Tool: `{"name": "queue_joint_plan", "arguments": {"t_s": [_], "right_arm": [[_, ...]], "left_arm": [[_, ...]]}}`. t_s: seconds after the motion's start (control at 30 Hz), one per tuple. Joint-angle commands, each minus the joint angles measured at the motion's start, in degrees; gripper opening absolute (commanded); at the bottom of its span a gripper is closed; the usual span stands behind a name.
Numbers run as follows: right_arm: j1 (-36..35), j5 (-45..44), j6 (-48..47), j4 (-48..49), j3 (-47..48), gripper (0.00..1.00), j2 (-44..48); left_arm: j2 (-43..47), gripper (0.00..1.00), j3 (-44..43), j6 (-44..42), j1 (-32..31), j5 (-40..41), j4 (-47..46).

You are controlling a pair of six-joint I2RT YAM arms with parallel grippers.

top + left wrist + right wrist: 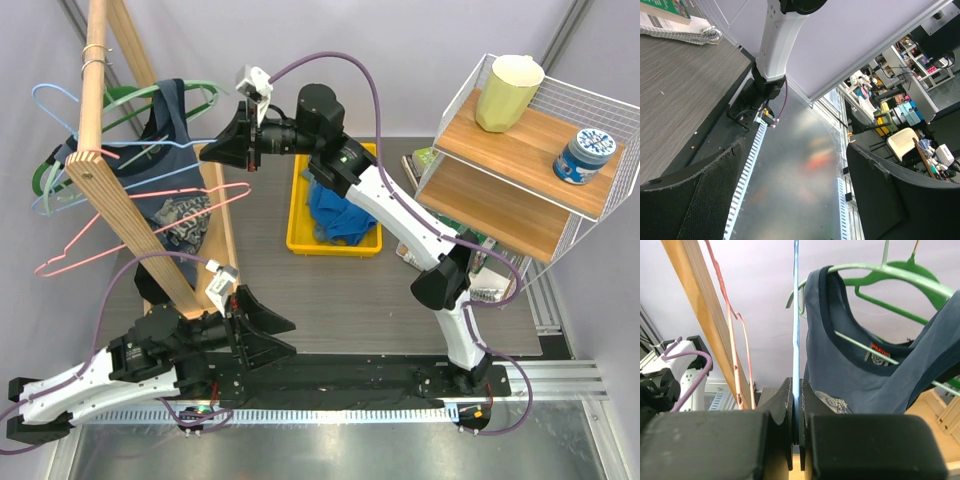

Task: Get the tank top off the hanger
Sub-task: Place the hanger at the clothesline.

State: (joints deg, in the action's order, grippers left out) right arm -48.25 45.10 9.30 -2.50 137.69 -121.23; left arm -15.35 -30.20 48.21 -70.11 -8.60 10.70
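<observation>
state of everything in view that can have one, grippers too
tank top: hanging on the light green hanger
blue hanger: wire pinched by the right gripper
right gripper: shut on the blue hanger
left gripper: open, holding nothing
yellow bin: holds blue cloth
yellow cup: upright on the top shelf

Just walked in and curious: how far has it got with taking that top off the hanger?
Done: nothing yet; the top hangs on the pale green hanger. In hand: the right gripper is shut on a thin blue wire beside the top, not on cloth; the left gripper is open and empty. Left: slipping the straps off and pulling the top free.
</observation>
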Motion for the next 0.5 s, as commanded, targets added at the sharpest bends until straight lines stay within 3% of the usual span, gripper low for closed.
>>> {"name": "queue_joint_plan", "arguments": {"t_s": [0.0, 0.47], "right_arm": [[-0.18, -1.42, 1.16, 4.96, 2.32, 0.01, 4.77], [0.26, -0.10, -0.42, 7.69, -16.65, 0.01, 17.33]], "left_arm": [[0.33, 0.85, 0.05, 1.01, -0.29, 0.69, -3.67], [-0.20, 0.85, 0.66, 1.19, -0.21, 1.04, -4.02]]}}
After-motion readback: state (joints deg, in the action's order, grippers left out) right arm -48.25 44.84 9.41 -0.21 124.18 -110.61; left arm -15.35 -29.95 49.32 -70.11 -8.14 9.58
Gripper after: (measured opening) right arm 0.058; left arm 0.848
